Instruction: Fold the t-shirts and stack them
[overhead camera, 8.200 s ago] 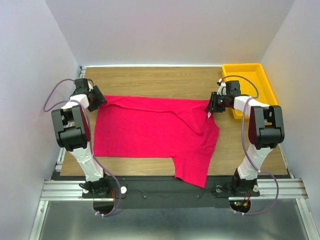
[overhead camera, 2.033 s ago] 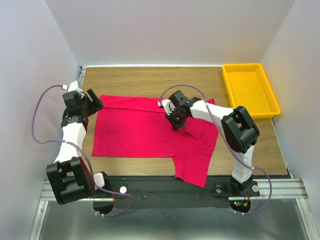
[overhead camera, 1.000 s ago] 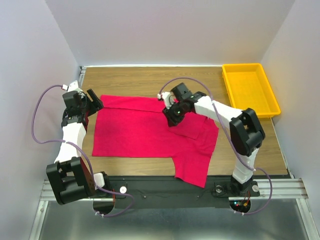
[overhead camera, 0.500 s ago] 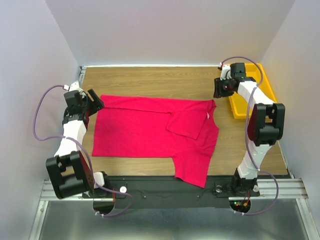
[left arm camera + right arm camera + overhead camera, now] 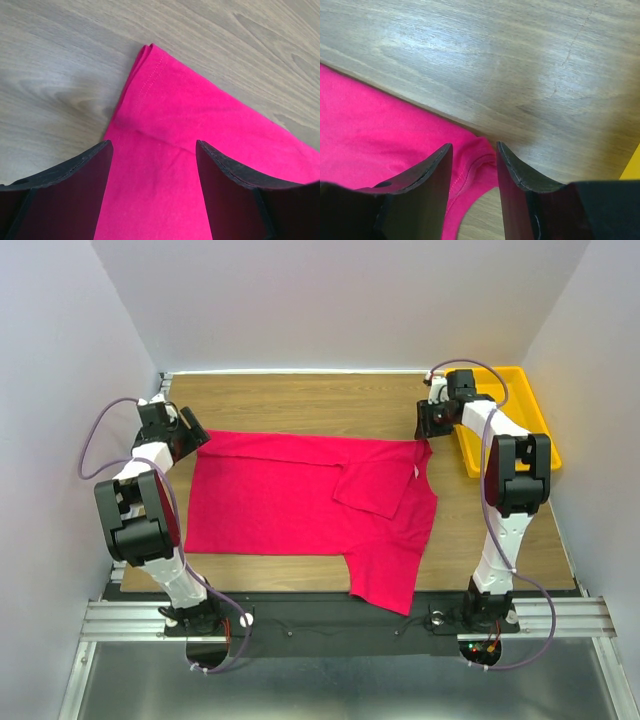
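Pink t-shirt [image 5: 290, 500] corners lie beneath the spread, empty left claw [image 5: 153, 145] and right claw [image 5: 473, 146]. Either may pinch just one layer.

Spread hand [image 5: 152, 146] above t-shirt [image 5: 210, 115] corner

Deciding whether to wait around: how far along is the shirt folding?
One sleeve looks folded in over the flat t-shirt. In hand: left gripper and right gripper hang open over its far corners, gripping nothing. Left: the main folds and stacking.
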`<state>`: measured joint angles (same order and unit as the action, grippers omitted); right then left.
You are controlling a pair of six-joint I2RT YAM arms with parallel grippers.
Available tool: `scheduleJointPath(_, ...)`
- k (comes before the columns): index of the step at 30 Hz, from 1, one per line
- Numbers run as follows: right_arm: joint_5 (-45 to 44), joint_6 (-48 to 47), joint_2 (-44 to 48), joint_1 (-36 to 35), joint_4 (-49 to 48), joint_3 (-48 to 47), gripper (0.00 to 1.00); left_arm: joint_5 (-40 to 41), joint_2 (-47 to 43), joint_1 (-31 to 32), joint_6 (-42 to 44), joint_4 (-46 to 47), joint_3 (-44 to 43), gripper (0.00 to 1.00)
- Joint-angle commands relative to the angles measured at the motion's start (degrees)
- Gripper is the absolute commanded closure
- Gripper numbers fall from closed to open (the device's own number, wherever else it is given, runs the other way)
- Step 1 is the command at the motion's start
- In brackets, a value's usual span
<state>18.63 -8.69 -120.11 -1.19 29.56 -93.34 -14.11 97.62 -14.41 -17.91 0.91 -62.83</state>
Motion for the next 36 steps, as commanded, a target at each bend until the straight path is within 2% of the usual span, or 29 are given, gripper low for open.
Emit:
scheduleJointPath(1,-0.44,-0.01,1.20,-0.04,-1.52,0.79,0.55,-0.30,1.25,-0.26,-0.11,0.76,-3.26,0.22)
scheduleJointPath(14,-2.64,-0.19,1.46,-0.04,-1.52,2.81,0.63,0.13,6.26,-0.18,0.16,-0.46,-8.01,0.22)
scheduleJointPath(17,-2.90,-0.36,1.37,-0.04,-1.52,2.99,0.71,-0.04,7.84,-0.26,0.16,-0.82,-10.03,0.22)
scheduleJointPath(20,-2.55,-0.45,1.29,-0.04,-1.61,3.08,0.84,-0.13,9.60,-0.09,0.24,-0.82,-12.14,0.23)
scheduleJointPath(24,-3.16,-0.80,1.46,0.05,-1.88,2.29,0.91,-0.22,12.15,-0.17,0.60,-2.75,-15.21,0.23)
scheduleJointPath(27,-3.78,-1.33,1.55,-0.04,-1.96,1.15,0.99,-0.13,14.34,0.09,0.95,-3.98,-17.94,0.24)
scheduleJointPath(36,-3.43,-1.77,0.76,-0.04,-2.14,-0.88,0.99,2.59,20.58,1.23,3.06,-8.81,-27.43,0.28)
